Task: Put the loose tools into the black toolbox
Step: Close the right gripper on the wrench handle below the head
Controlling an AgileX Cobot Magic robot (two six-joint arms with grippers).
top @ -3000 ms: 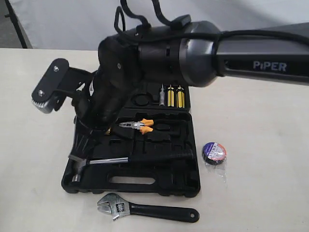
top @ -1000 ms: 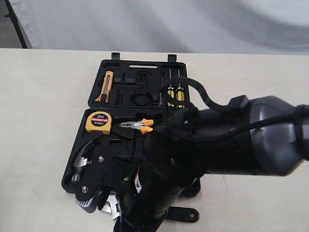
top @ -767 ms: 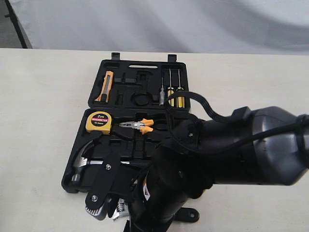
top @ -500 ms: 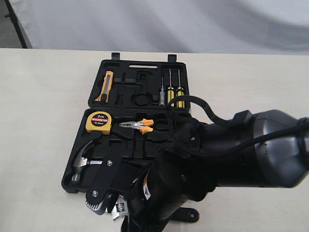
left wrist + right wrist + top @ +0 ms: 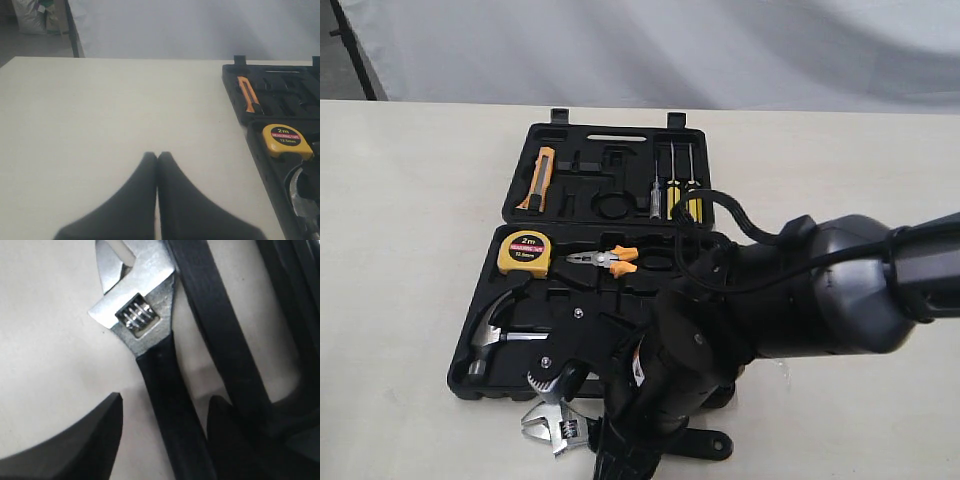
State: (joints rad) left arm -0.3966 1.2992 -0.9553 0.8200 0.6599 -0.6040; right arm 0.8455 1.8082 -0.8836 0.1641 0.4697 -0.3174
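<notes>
Right wrist view has my right gripper [image 5: 165,402] open astride the handle of the wrench [image 5: 142,310], just beside the black toolbox [image 5: 582,190], whose wall could catch one finger and skew my grasp.

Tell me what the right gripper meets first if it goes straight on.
Most likely the adjustable wrench: its black handle lies on the table between the right gripper's open fingers.

One toolbox [image 5: 515,215] is lying open on the worktop [image 5: 400,250]. It is holding one tape measure [image 5: 525,252], one pliers [image 5: 605,261], one hammer [image 5: 485,345], one knife [image 5: 539,180] and three screwdrivers [image 5: 672,190], two yellow-handled and one grey, all beyond the right jaws. One wrench [image 5: 145,315] is lying between those jaws.
</notes>
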